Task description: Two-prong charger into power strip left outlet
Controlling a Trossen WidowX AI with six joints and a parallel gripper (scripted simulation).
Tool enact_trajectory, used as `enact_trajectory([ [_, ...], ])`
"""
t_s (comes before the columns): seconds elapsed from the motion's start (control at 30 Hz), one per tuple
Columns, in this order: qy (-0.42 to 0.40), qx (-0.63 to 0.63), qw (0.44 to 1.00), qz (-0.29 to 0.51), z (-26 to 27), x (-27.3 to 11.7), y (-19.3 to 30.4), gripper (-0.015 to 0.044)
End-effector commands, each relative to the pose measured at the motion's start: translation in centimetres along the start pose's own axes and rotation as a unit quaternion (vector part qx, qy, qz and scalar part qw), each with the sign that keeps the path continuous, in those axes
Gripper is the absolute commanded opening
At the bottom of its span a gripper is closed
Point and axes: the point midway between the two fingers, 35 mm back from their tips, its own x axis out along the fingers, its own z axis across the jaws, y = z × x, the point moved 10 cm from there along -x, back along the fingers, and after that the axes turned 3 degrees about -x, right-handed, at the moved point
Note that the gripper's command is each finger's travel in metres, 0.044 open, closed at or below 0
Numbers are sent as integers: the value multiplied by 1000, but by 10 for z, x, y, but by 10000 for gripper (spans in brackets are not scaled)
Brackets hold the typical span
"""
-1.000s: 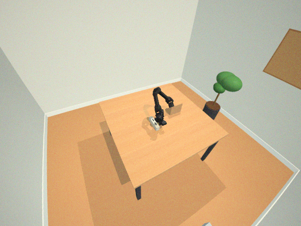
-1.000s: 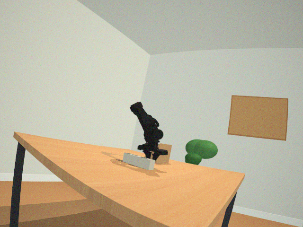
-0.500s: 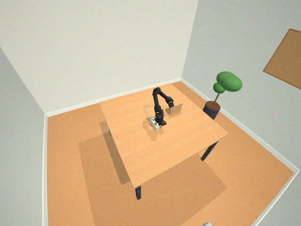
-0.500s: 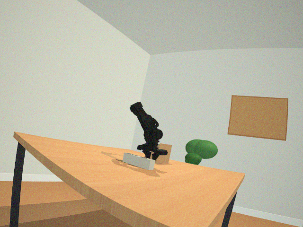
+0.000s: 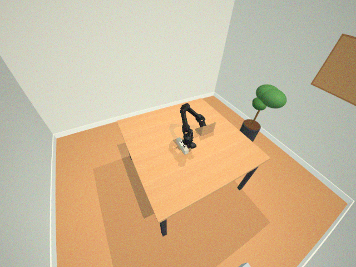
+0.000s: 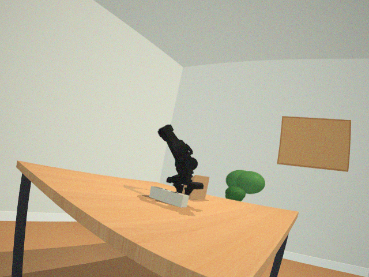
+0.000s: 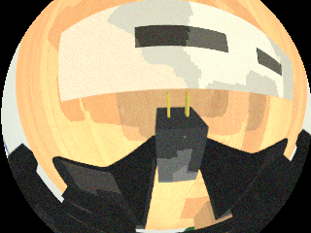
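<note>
The white power strip (image 5: pixel 186 151) (image 6: pixel 168 197) (image 7: pixel 92 63) lies on the table, with dark openings showing across the top of the wrist view. My gripper (image 5: pixel 188 146) (image 6: pixel 183 190) (image 7: pixel 175 139) is shut on the black charger (image 7: pixel 177 133), low beside the strip. The charger's two brass prongs (image 7: pixel 188 105) point toward the strip, side by side, and their tips overlap its near edge in the wrist view. The prongs are outside the openings. Whether the tips touch the strip cannot be told. The charger is not distinguishable in the top and exterior views.
A thin brown panel (image 5: pixel 206 130) (image 6: pixel 200 187) stands upright on the wooden table (image 5: pixel 178 183) (image 6: pixel 104 208), close to the arm. A potted plant (image 5: pixel 271 97) (image 6: pixel 244 182) and a wall board (image 5: pixel 339 65) (image 6: pixel 314 143) are beyond the table.
</note>
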Motion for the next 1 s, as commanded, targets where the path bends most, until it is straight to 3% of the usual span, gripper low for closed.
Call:
enact_trajectory([
  [0.0, 1, -2, 1000, -1, 0, 0, -1, 0],
  [0.97, 2, -2, 1000, -1, -1, -1, -8, 0],
])
